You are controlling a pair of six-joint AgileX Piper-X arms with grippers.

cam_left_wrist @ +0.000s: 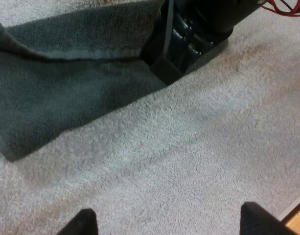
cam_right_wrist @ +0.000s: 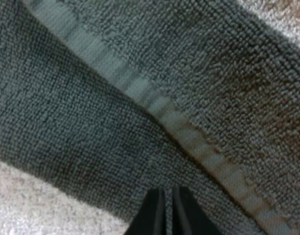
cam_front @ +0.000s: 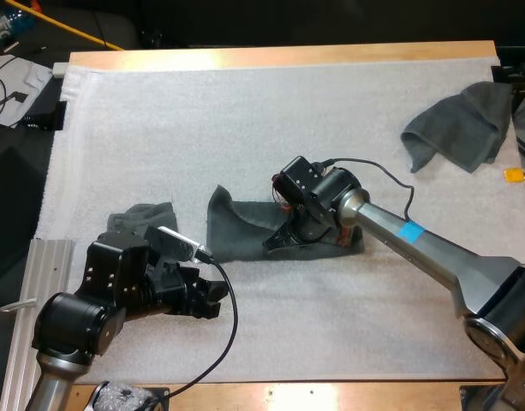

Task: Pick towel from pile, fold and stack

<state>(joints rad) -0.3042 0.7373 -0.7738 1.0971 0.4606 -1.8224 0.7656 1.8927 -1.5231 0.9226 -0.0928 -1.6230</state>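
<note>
Black fingers point(cam_left_wrist: 86, 223) of your left gripper point(cam_front: 209, 300) stand wide apart with nothing between them. They hover over bare white mat point(cam_front: 245, 120) at about 7 o'clock in the high view. Just beyond that arm, near 8 o'clock, lies a small crumpled towel point(cam_front: 142, 218).

Close to mat centre lies the working towel point(cam_front: 236, 229), dark grey-green. One flap is lapped over the rest, and its 9 o'clock end stands up a little. Your right gripper point(cam_front: 277, 241) is down on the 3 o'clock half of this towel. Its fingers point(cam_right_wrist: 159, 213) are closed against each other, tips at the cloth beside a hem band, and no cloth is visible between them.

At 2 o'clock, well apart and by the mat's far right edge, a third towel point(cam_front: 463, 124) lies crumpled.
</note>
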